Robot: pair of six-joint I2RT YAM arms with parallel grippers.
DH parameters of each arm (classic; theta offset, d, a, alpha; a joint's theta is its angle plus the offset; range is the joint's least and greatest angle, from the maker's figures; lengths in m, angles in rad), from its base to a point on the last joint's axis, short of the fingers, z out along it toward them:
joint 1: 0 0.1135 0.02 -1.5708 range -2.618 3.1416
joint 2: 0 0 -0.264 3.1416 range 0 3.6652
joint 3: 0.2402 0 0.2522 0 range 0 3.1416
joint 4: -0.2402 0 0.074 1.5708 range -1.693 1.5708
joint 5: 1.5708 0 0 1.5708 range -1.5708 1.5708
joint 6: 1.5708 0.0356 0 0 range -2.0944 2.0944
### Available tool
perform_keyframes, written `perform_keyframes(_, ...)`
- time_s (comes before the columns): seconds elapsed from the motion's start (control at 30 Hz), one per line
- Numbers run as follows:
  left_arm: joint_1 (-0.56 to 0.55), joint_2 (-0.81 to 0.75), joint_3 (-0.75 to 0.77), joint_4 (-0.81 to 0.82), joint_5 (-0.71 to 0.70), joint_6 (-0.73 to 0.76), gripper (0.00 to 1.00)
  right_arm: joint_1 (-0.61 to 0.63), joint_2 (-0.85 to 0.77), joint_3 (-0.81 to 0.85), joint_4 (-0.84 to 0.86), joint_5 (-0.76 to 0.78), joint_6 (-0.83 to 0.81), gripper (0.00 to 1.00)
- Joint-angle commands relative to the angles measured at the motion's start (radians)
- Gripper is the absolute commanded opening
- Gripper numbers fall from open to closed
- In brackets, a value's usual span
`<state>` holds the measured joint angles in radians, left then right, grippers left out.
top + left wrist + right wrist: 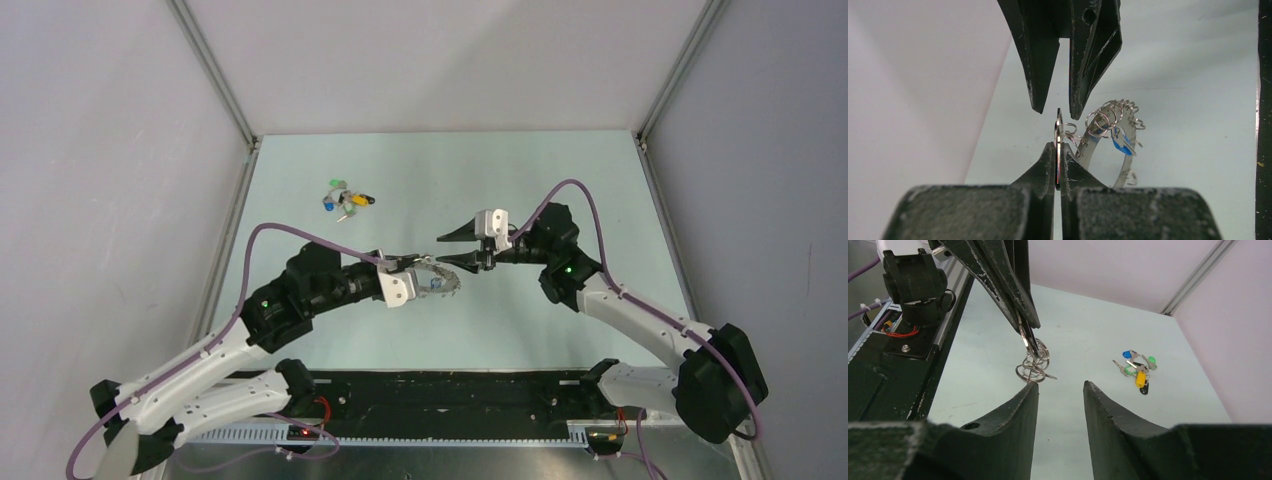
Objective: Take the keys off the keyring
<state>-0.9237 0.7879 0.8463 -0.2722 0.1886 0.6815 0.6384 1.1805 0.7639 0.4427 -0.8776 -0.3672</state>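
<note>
My left gripper (1058,148) is shut on a thin flat piece seen edge-on, silver above and dark below. The keyring (1102,145), a silvery band frilled with small wire loops, hangs from it to the right, above the table. A blue-headed key (1122,143) hangs on the ring. In the top view the left gripper (424,266) holds the ring (442,281) at mid-table. My right gripper (452,252) is open and empty, its fingers (1040,60) just beyond the held piece. In the right wrist view the ring's loops (1035,367) hang just past my open right gripper (1061,386).
A small cluster of green, blue and yellow keys (346,200) lies on the pale green table at the far left; it also shows in the right wrist view (1137,369). White walls with metal corner posts (215,75) enclose the table. A black rail (450,395) runs along the near edge.
</note>
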Motion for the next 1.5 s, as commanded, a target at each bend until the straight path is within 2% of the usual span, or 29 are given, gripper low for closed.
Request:
perform_keyframes(0.0, -0.005, -0.022, 0.003, 0.055, 0.020, 0.016, 0.00, 0.020, 0.025, 0.068, 0.033, -0.024, 0.010, 0.43)
perform_keyframes(0.23, -0.005, -0.027, 0.002, 0.055, 0.021, 0.018, 0.00, 0.051, 0.070, 0.089, 0.051, -0.044, 0.017, 0.41)
perform_keyframes(0.43, -0.005, -0.032, 0.001, 0.055, 0.017, 0.018, 0.00, 0.052, 0.074, 0.100, -0.004, -0.087, -0.002, 0.38)
perform_keyframes(0.5, -0.004, -0.032, 0.002, 0.056, 0.015, 0.019, 0.00, 0.053, 0.072, 0.100, -0.022, -0.095, -0.004, 0.35)
perform_keyframes(0.63, -0.005, -0.033, 0.001, 0.055, 0.017, 0.019, 0.00, 0.052, 0.070, 0.100, -0.043, -0.099, 0.001, 0.16)
perform_keyframes(0.83, -0.005, -0.039, 0.000, 0.055, -0.002, 0.022, 0.00, 0.051, 0.058, 0.100, -0.095, -0.101, 0.013, 0.02)
perform_keyframes(0.97, -0.004, -0.041, 0.000, 0.055, -0.010, 0.022, 0.00, 0.043, 0.048, 0.100, -0.114, -0.087, 0.047, 0.00)
perform_keyframes(1.2, -0.005, -0.040, -0.002, 0.056, -0.009, 0.027, 0.00, 0.017, 0.037, 0.100, -0.070, -0.044, 0.229, 0.00)
perform_keyframes(1.33, -0.005, -0.040, -0.003, 0.056, -0.004, 0.028, 0.00, 0.013, 0.031, 0.099, -0.042, 0.052, 0.383, 0.00)
perform_keyframes(1.47, -0.005, -0.036, -0.004, 0.057, 0.000, 0.029, 0.00, 0.028, 0.031, 0.122, -0.109, 0.122, 0.503, 0.00)
